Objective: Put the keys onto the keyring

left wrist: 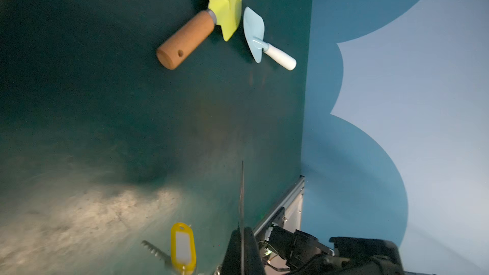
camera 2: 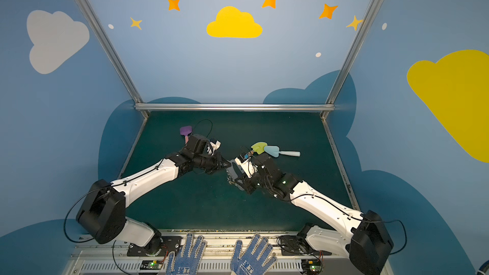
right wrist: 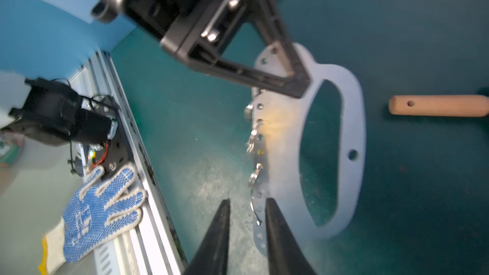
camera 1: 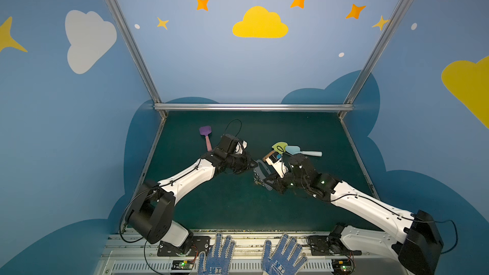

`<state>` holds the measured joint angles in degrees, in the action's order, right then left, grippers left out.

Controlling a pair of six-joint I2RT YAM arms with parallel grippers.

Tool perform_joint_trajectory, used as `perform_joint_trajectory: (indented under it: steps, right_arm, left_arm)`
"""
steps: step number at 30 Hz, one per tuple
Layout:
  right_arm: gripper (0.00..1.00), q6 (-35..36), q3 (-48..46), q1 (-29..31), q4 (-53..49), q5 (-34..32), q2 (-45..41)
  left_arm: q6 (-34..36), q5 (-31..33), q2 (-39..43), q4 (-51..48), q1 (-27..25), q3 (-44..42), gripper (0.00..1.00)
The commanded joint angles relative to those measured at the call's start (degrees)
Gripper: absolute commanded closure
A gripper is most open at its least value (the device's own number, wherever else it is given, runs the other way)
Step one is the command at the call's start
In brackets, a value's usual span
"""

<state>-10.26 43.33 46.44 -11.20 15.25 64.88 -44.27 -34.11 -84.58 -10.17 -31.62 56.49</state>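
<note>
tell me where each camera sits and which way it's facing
Top views: high behind the left arm and right arm, facing down and forward over the table; both meet mid-table.
Right wrist: on the right arm, facing the keyring past its open right tool; the left tool grips the keyring's end.
Left wrist: on the left arm, facing across the table at green shovel and blue shovel; the shut left tool and keys show.
Shared: both wrist views show the keyring and the green shovel's handle.
</note>
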Motion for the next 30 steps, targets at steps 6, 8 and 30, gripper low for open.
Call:
perform_joint_trajectory:
  steps: [6, 8, 30]
  right_arm:
    - [0.68, -7.72, -4.14, -1.61, 11.37, 5.48, -2.2]
    - [0.67, -7.54, -4.48, -1.61, 13.87, 7.89, -1.48]
    - [0.42, -17.33, -7.42, -13.11, 16.3, 9.38, -5.63]
  left_arm:
    - [3.56, 8.41, 5.82, -2.49, -0.63, 1.95, 0.96]
    - [3.33, 9.87, 6.38, -2.33, -0.9, 2.05, 0.96]
    - [-2.06, 3.71, 12.13, 20.53, -0.42, -7.49, 0.96]
